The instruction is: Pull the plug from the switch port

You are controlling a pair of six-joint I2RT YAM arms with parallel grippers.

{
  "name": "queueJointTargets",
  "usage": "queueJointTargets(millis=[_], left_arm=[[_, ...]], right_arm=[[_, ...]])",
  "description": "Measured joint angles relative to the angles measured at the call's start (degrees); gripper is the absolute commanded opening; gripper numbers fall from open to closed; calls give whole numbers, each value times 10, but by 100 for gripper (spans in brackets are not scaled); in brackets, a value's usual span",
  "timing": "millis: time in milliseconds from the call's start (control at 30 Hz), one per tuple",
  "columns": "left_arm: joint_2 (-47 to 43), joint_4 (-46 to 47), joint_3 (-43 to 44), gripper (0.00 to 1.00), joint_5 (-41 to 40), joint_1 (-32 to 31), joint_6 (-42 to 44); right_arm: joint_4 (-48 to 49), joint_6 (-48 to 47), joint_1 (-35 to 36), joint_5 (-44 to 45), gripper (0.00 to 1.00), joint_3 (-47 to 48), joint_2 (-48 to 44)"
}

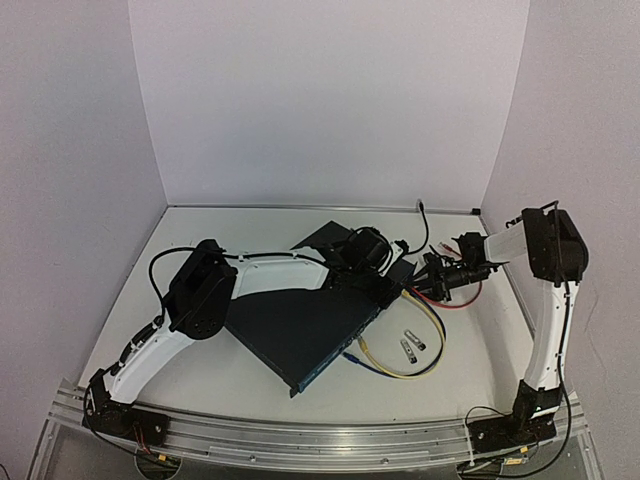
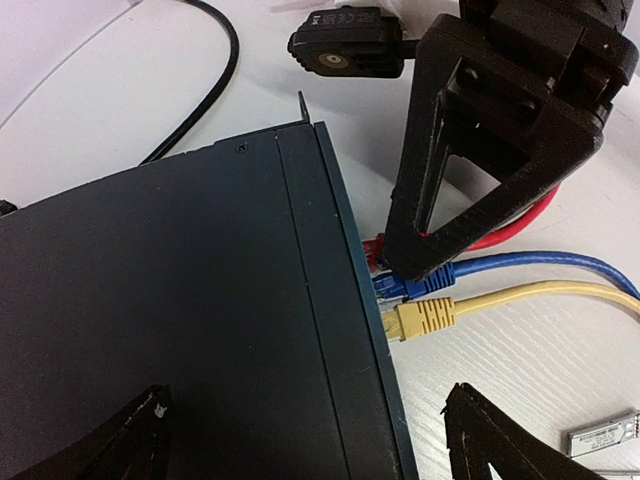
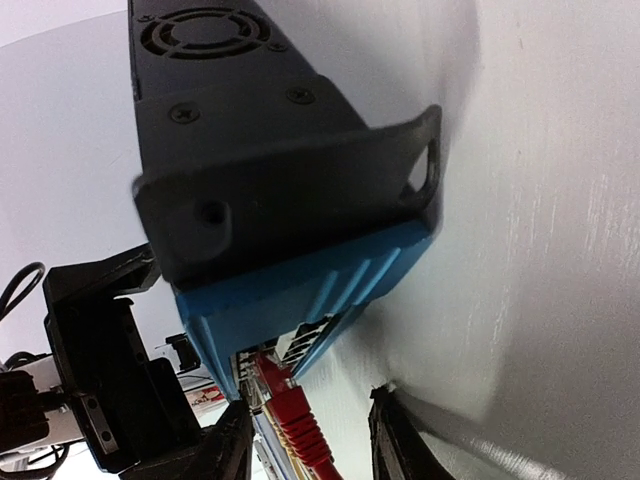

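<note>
1. The switch [image 1: 300, 325] lies diagonally in the middle of the table [image 1: 200, 370], with its port face turned toward the right arm's side.
2. Three plugs sit side by side in ports near the far end of that face. From far to near they are the red plug [image 3: 295, 420], the blue plug [image 2: 415, 285] and the yellow plug [image 2: 425, 317]. All three are seated.
3. The right gripper [image 3: 310, 440] is up against the port face with one finger on either side of the red plug. Its jaws are apart, and a gap shows between the plug and one finger, so it is not clamped.
4. From the left wrist, a right finger covers most of the red plug, just above the blue one.
5. The left gripper [image 2: 310, 440] is over the switch's top at the port edge. Its fingers are spread wide, one over the lid and one over the table, and it holds nothing. Whether it touches the switch cannot be told.
6. The cables trail rightward over the table.
</note>
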Motion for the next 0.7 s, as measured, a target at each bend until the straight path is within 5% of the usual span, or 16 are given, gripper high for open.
queueJointTargets(millis=[400,700], left_arm=[[0,0,0,94,0,0,0],[1,5,0,94,1,0,0]], right_arm=[[3,7,5,1,34,7,5],[13,33,8,-4,13,12,9]])
